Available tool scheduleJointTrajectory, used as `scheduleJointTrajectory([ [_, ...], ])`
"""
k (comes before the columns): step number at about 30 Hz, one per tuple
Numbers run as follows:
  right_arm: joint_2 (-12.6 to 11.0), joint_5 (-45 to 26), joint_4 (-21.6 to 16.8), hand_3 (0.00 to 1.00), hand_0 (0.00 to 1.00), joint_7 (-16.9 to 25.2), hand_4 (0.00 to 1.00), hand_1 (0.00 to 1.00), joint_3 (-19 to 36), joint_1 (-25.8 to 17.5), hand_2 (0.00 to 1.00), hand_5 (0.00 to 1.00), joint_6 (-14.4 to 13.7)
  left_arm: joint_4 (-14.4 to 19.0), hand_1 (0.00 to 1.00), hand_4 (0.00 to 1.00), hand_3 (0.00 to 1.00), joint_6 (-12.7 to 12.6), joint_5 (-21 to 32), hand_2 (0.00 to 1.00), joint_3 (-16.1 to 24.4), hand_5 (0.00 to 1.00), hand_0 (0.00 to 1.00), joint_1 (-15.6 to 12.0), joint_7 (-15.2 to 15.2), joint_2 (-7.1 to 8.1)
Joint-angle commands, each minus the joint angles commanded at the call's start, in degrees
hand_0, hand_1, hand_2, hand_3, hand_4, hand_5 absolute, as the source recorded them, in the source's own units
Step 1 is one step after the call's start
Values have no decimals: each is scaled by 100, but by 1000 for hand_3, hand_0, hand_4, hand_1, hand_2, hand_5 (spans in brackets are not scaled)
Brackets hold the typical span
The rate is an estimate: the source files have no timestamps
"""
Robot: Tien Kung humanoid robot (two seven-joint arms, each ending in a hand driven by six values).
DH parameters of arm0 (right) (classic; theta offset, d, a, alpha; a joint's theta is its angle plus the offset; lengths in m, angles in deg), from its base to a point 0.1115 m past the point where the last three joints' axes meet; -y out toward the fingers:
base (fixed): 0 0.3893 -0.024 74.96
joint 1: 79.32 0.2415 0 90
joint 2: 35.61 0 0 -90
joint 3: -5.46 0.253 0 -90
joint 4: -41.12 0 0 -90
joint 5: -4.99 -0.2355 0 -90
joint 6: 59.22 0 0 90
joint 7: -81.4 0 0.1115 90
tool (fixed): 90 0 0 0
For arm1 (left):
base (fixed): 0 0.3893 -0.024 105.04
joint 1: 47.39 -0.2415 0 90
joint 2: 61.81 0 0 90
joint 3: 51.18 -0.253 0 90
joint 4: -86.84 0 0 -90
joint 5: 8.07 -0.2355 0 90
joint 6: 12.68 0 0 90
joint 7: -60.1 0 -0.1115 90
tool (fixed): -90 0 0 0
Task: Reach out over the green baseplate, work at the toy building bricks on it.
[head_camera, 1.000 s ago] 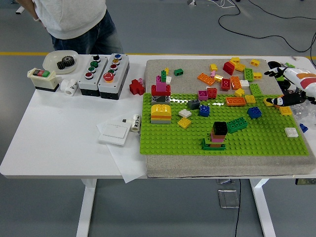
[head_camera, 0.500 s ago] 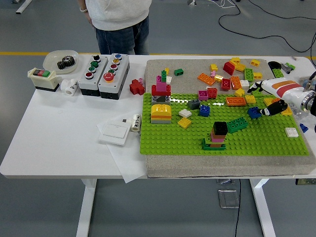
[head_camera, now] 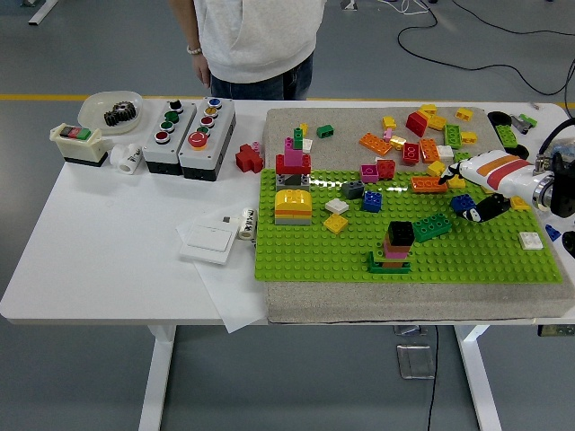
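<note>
Right robot hand [head_camera: 482,189] over green baseplate [head_camera: 314,256], beside blue brick [head_camera: 463,204]

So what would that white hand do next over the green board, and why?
Probably lower a little onto the blue brick. The right hand hovers just above it at the green baseplate's right side, fingers spread and holding nothing, so closing on that brick looks like the nearest step.
</note>
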Motion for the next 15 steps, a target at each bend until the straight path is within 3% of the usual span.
scheduleJointTrajectory([
  [15, -134, 279, -178, 784, 732, 462, 817, 721, -187, -49, 765, 147, -333, 0, 607, 998, 891, -68, -219, 713, 141, 795, 516, -4, -47, -19],
])
